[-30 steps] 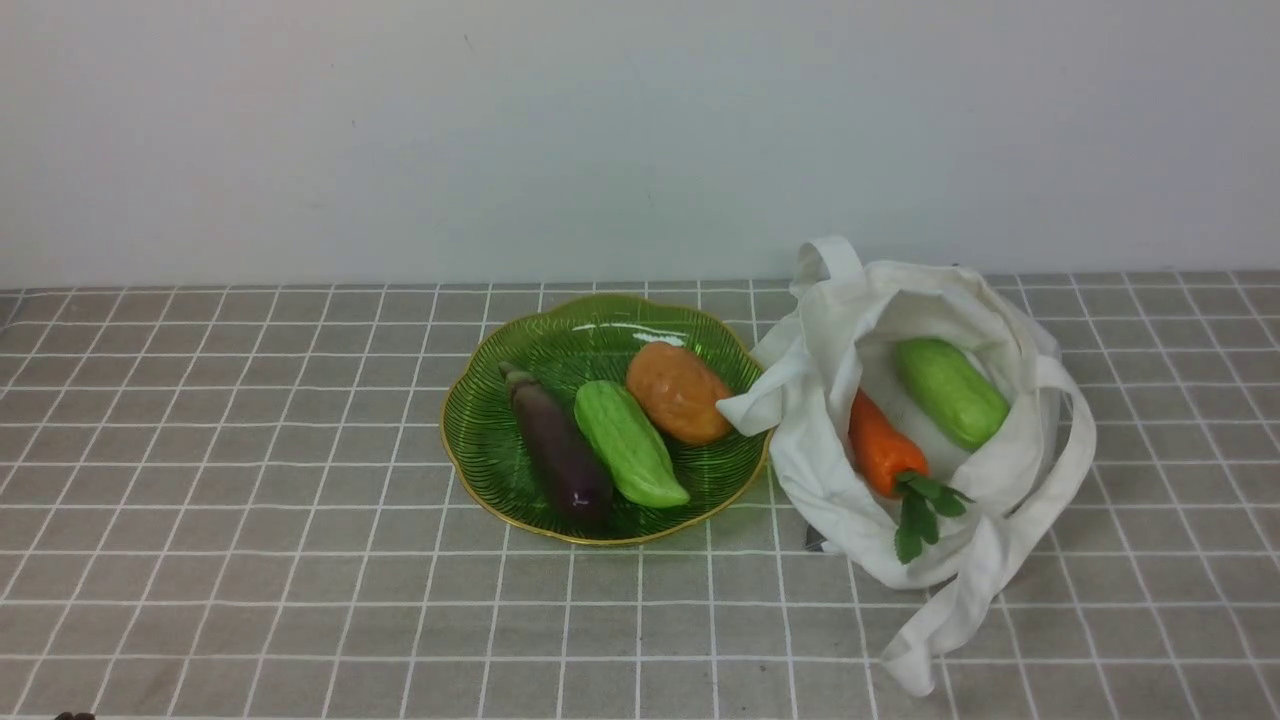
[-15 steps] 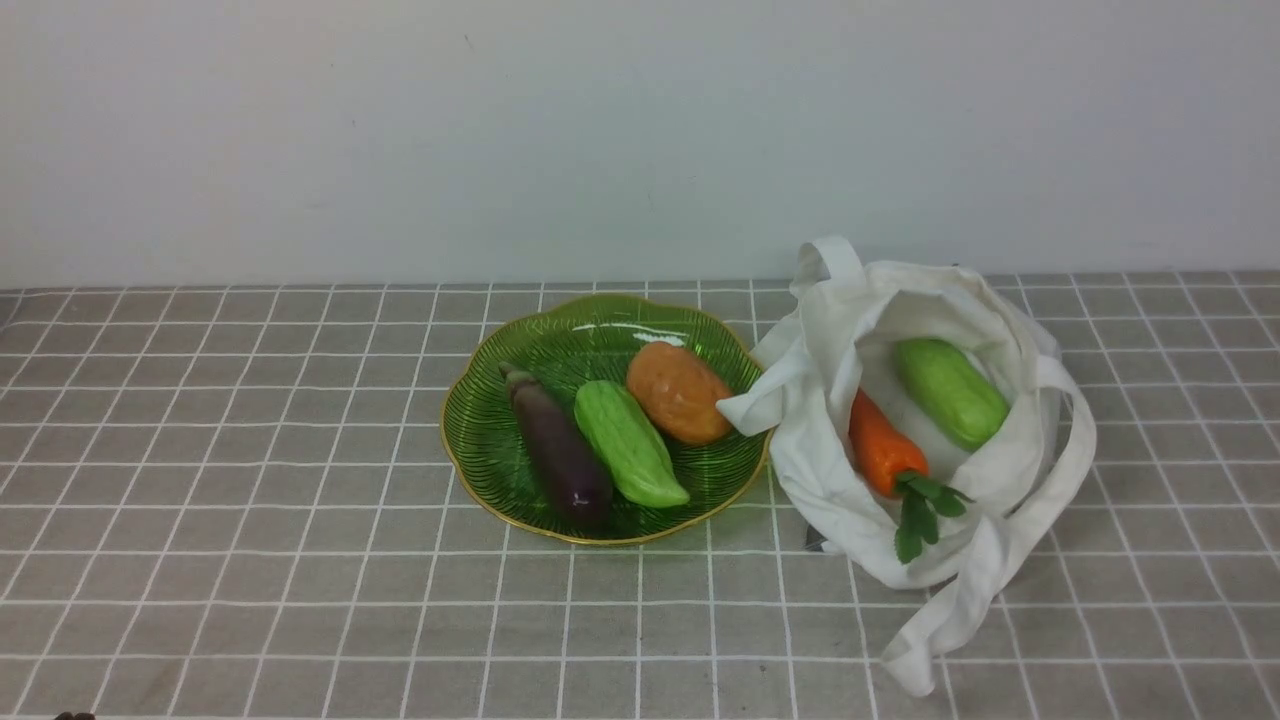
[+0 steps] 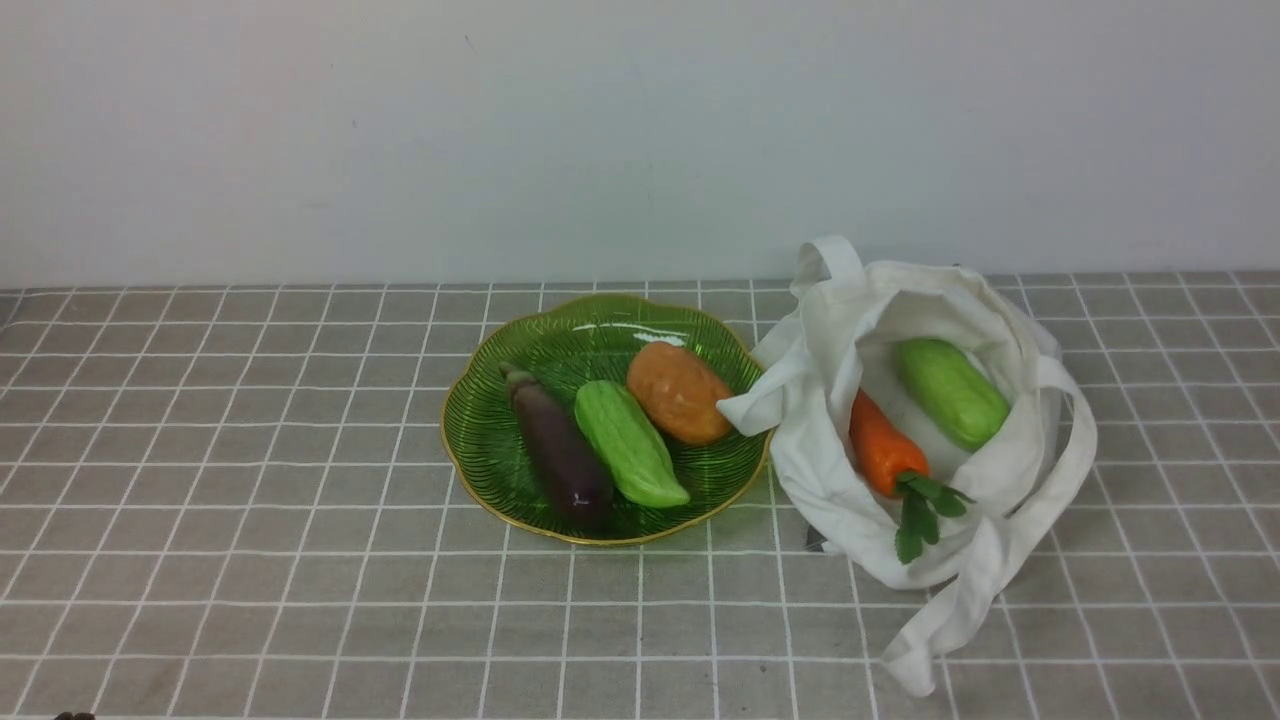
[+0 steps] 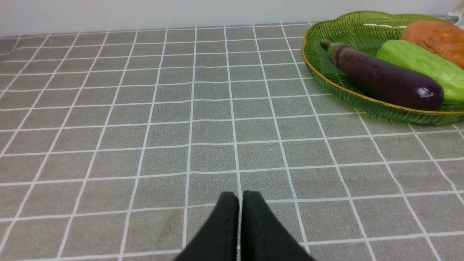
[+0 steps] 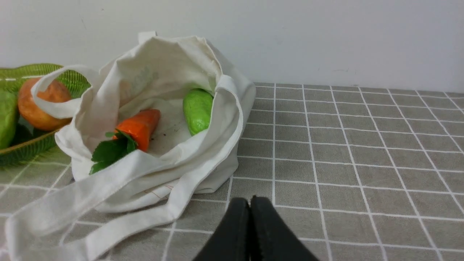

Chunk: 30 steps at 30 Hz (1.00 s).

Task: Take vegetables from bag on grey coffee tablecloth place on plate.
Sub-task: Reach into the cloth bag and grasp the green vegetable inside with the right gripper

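Observation:
On the grey coffee tablecloth [image 3: 250,500] stands the green plate [image 3: 520,480] holding a purple eggplant [image 3: 560,455], a light-green gourd [image 3: 630,445] and an orange-brown potato [image 3: 680,392]. To its right lies the open white bag [image 3: 850,300] with an orange carrot [image 3: 882,445] and a second gourd [image 3: 950,392] inside. My left gripper [image 4: 240,195] is shut and empty, low over bare cloth away from the plate [image 4: 348,90]. My right gripper [image 5: 250,201] is shut and empty, just in front of the bag [image 5: 159,65]. Neither gripper shows in the front view.
A pale wall [image 3: 640,130] runs along the back edge of the cloth. The bag's long strap [image 3: 935,630] trails forward over the cloth on the right. One strap loop [image 3: 760,400] rests over the plate's right rim.

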Each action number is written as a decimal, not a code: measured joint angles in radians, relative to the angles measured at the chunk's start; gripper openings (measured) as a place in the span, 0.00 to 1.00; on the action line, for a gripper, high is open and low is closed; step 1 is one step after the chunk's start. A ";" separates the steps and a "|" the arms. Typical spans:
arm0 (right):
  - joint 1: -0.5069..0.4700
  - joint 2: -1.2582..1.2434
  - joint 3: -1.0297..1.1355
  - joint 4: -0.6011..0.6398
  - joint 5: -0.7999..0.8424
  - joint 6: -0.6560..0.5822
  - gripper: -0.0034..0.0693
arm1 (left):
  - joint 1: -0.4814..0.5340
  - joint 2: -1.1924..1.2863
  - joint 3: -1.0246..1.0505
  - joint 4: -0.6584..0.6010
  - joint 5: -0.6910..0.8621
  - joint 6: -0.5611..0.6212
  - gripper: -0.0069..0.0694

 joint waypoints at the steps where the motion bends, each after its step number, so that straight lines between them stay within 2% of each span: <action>1: 0.000 0.000 0.000 0.057 -0.015 0.033 0.03 | 0.000 0.000 0.000 0.000 0.000 0.000 0.08; 2: 0.000 0.000 0.000 0.106 -0.035 0.072 0.03 | 0.000 0.000 0.000 0.000 0.000 0.000 0.08; 3: 0.000 0.000 0.000 0.252 -0.071 0.145 0.03 | 0.000 0.000 0.000 0.000 0.000 0.000 0.08; 4: 0.000 0.000 0.000 0.323 -0.087 0.183 0.03 | 0.000 0.000 0.000 0.000 0.000 0.000 0.08; 5: 0.000 0.000 0.000 0.340 -0.093 0.200 0.03 | 0.000 0.000 0.000 0.000 0.000 0.000 0.08; 7: 0.000 0.000 0.000 0.521 -0.114 0.262 0.03 | 0.000 0.000 0.000 0.000 0.000 0.000 0.08; 12: 0.000 0.000 0.000 0.675 -0.143 0.274 0.03 | 0.000 0.000 0.000 0.000 0.000 0.000 0.08; 15: 0.000 0.000 -0.008 0.678 -0.174 0.217 0.03 | 0.000 0.000 0.000 0.000 0.000 0.000 0.08; 18: 0.000 0.003 -0.135 0.653 -0.189 0.047 0.03 | 0.000 0.000 0.000 0.000 0.000 0.000 0.08; 19: 0.000 0.005 -0.146 0.648 -0.190 0.024 0.03 | 0.000 0.000 0.000 0.000 0.000 0.000 0.08; 21: 0.000 0.076 -0.291 0.618 -0.170 -0.107 0.03 | 0.000 0.000 0.000 0.000 0.000 0.000 0.08; 23: 0.000 0.156 -0.404 0.601 -0.106 -0.177 0.03 | 0.000 0.000 0.000 0.000 0.000 0.000 0.08; 25: 0.000 0.310 -0.540 0.564 0.048 -0.256 0.03 | 0.000 0.000 0.000 0.000 0.000 0.000 0.08; 28: 0.000 0.459 -0.619 0.527 0.192 -0.277 0.03 | 0.000 0.000 0.000 0.000 0.000 0.000 0.08; 30: 0.000 0.669 -0.688 0.486 0.373 -0.286 0.03 | 0.000 0.000 0.000 0.000 0.000 0.000 0.08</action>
